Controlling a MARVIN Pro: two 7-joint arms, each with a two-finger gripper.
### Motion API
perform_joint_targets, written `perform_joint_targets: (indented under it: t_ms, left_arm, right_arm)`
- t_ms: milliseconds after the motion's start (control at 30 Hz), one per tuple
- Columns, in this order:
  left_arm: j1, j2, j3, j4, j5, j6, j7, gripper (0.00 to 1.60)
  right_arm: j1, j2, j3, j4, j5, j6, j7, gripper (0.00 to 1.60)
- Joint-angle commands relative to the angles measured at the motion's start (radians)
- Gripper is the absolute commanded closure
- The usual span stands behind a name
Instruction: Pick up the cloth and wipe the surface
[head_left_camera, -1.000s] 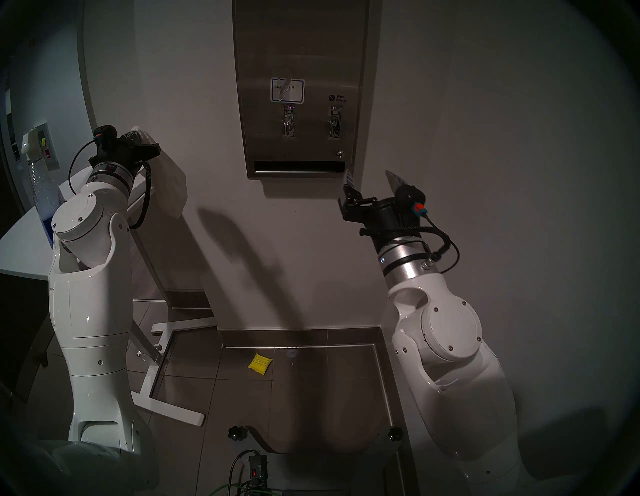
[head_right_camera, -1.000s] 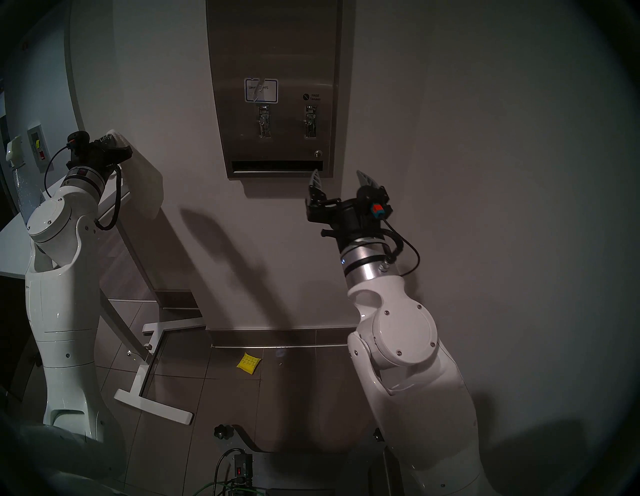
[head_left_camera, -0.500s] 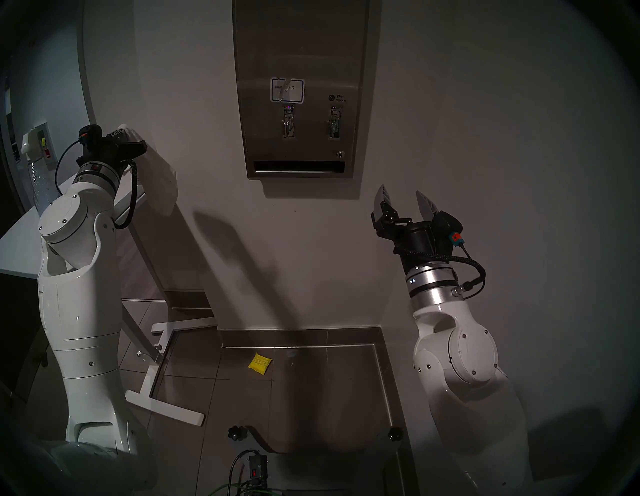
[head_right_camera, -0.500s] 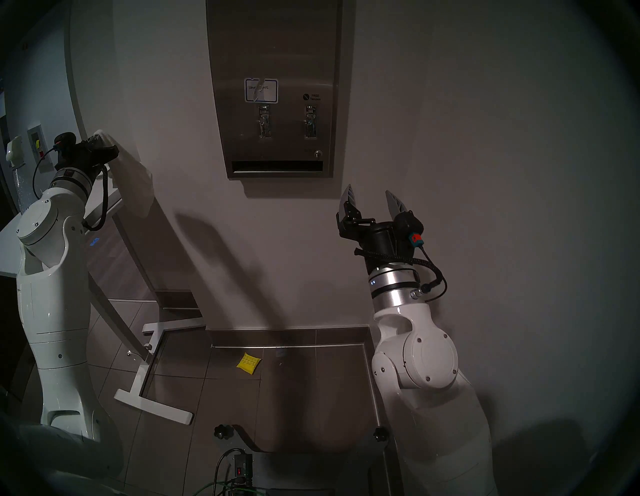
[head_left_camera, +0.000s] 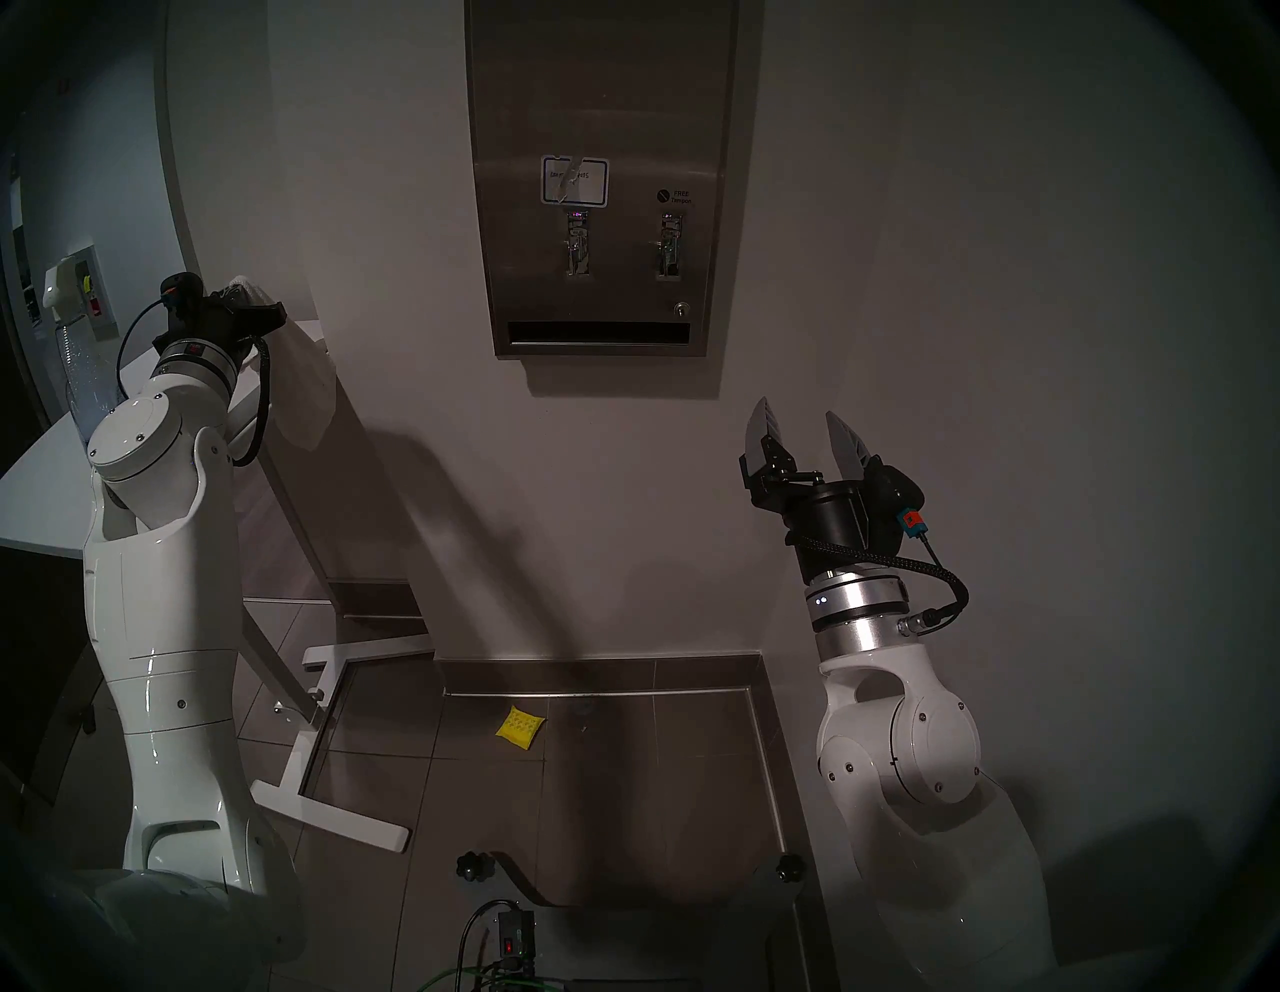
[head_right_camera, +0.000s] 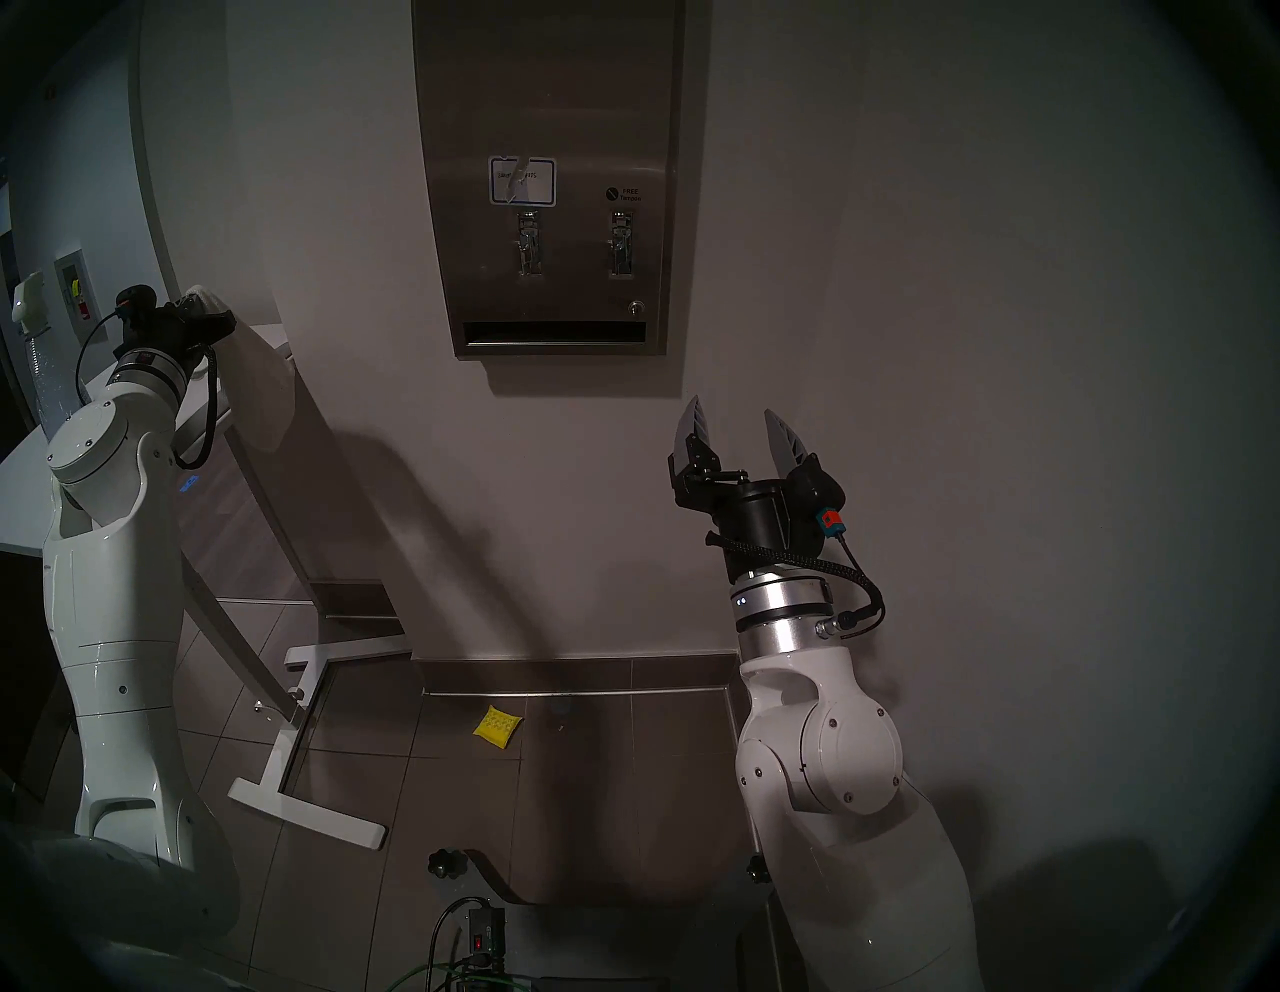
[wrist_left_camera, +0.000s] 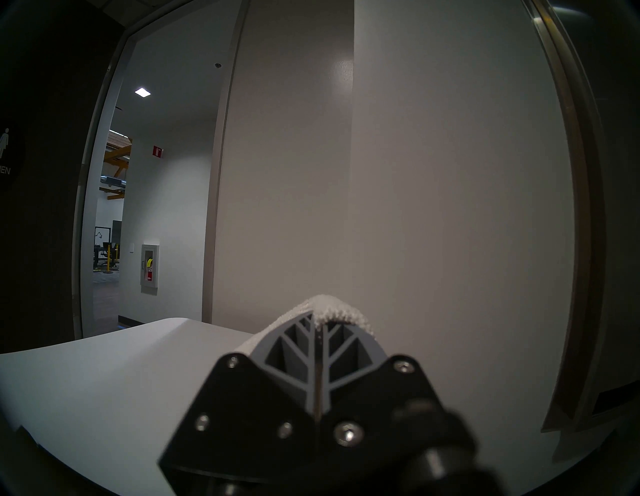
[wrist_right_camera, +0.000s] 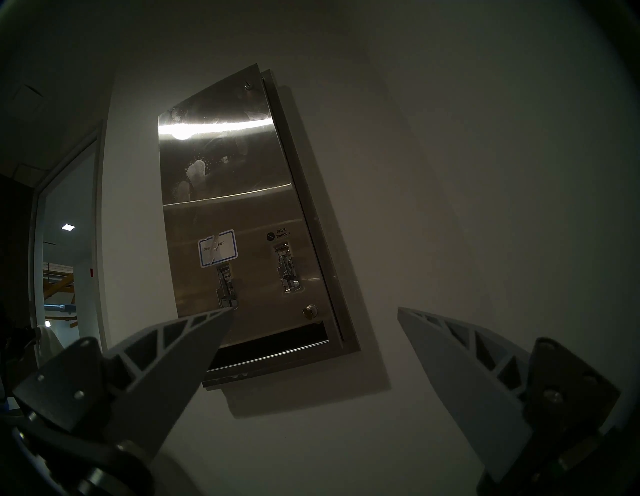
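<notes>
I find the left gripper (head_left_camera: 244, 294) at the middle left of the head view, its jaws pressed together on the upper edge of the cloth (head_left_camera: 308, 388), which hangs free below it over the corner of the white table (head_left_camera: 41, 485). In the left wrist view the terry edge (wrist_left_camera: 329, 308) bunches above the closed fingers, so I judge the hold to be a pinch near one edge, leaving most of the fabric loose for wiping. The steel dispenser front (head_left_camera: 602, 104) sits at upper centre, well apart from the cloth; I judge the wipe of the white table top not yet under way. The right gripper (head_left_camera: 803, 429), at middle right below the dispenser, stands with jaws spread and empty, apparently kept clear of the panel. Smears show on the upper panel (wrist_right_camera: 197, 173) in the right wrist view. A yellow pad (head_left_camera: 519, 727) lies on the floor, untouched.
</notes>
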Motion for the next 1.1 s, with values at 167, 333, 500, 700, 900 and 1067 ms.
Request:
perform_joint_targets:
  t_ms: [167, 333, 500, 700, 900, 1067]
  left_arm:
    - [-0.134, 0.07, 0.01, 0.092, 0.071, -0.075, 0.058, 1.6]
    - [-0.166, 0.101, 0.023, 0.125, 0.082, -0.094, 0.064, 1.6]
    - [-0.208, 0.125, 0.031, 0.177, 0.106, -0.112, 0.09, 1.6]
    - [-0.252, 0.141, 0.038, 0.256, 0.13, -0.136, 0.13, 1.6]
    - [-0.269, 0.163, 0.056, 0.298, 0.149, -0.169, 0.136, 1.6]
    - [-0.317, 0.185, 0.06, 0.35, 0.143, -0.17, 0.14, 1.6]
  right_arm:
    - [0.014, -0.002, 0.005, -0.026, -0.007, -0.028, 0.009, 0.0]
    - [0.014, -0.004, 0.006, -0.024, -0.007, -0.028, 0.012, 0.0]
    - [0.014, -0.006, 0.007, -0.023, -0.008, -0.029, 0.014, 0.0]
    - [0.013, -0.008, 0.008, -0.023, -0.009, -0.031, 0.017, 0.0]
    - [0.013, -0.01, 0.009, -0.023, -0.009, -0.031, 0.02, 0.0]
    - [0.013, -0.012, 0.01, -0.022, -0.009, -0.031, 0.022, 0.0]
